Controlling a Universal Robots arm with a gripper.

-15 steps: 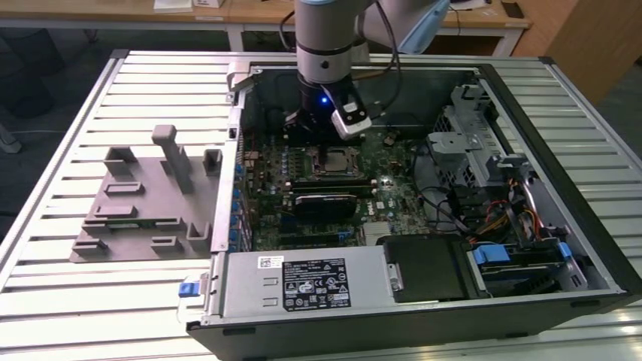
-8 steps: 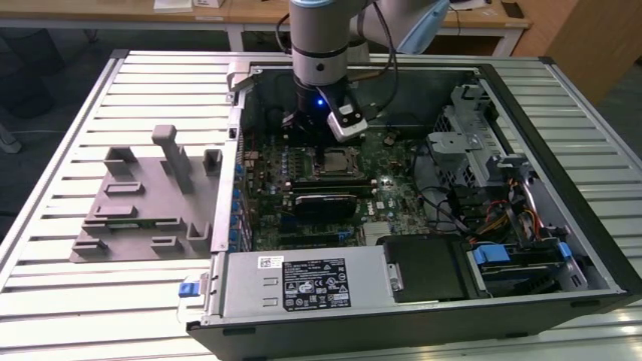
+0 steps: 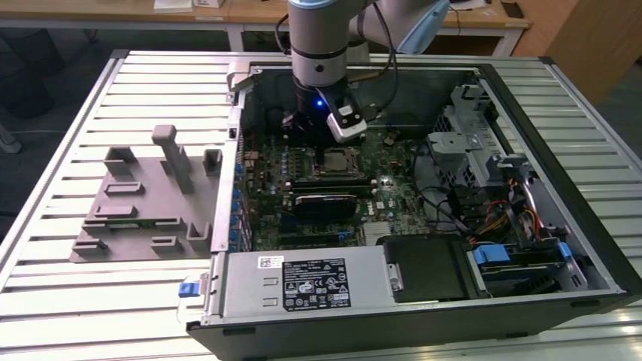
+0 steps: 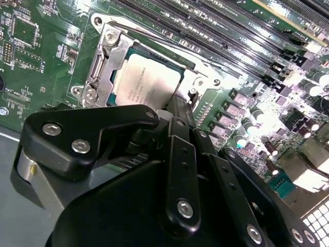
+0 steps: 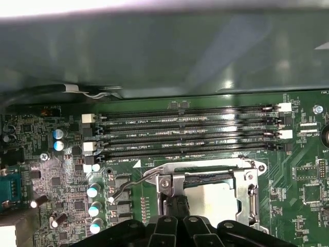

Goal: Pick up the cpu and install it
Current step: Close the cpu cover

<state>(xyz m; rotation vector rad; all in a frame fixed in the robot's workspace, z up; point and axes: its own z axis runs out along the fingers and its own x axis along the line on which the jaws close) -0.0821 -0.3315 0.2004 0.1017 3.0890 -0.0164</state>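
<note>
The claw [image 5: 177, 198] hangs low inside the open computer case [image 3: 561, 180], its tips right down at the processor socket on the green motherboard [image 5: 56, 175]. Its two fingers [image 5: 171, 208] are drawn together with no gap showing between them in the first wrist view, and nothing is clamped there (closed on air, in short). The cpu [image 5: 212, 199] lies flat in the socket, silver top up, just beside the claw's tips. In both wrist views the tips stand at the edge of the chip, by the socket's metal frame [image 5: 248, 188]. Whether they touch chip or frame I cannot tell. A thin wire lever [image 5: 128, 186] juts out from the frame on the far side of the tips from the cpu. Beyond the socket, away from the claw's body, the long memory slots [image 5: 190, 135] run side by side.

In the exterior view the arm [image 3: 321, 45] reaches straight down into the case, which sits on the slatted counter [image 3: 60, 301]. A grey plastic fixture [image 3: 140, 203] rests on the counter outside the case, well apart from the claw toward the exterior view's left. A boxy power supply [image 3: 301, 282] lies in the case, also well apart from the claw.
</note>
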